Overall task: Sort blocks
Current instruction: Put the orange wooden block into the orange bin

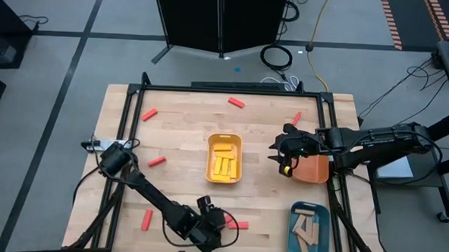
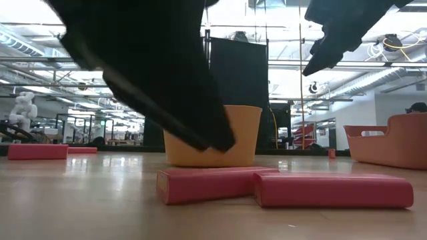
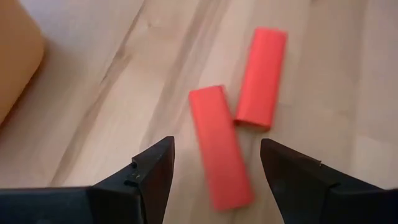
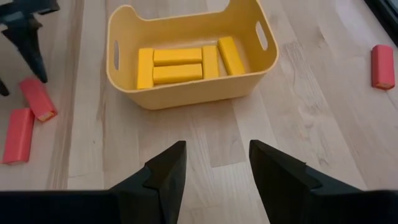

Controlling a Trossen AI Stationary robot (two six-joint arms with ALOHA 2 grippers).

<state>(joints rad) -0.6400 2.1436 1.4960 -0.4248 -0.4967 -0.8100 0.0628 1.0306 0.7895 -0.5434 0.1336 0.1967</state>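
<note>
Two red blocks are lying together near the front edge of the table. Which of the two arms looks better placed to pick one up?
The left. Its end effector hangs open right over the nearer red block, fingers on either side. The right end effector is across the table beside the orange tray.

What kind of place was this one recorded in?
Most likely a robotics lab or workshop: a wooden table on a grey floor strewn with cables, exposed ceiling ducts overhead, and a small white humanoid robot in the background.
</note>
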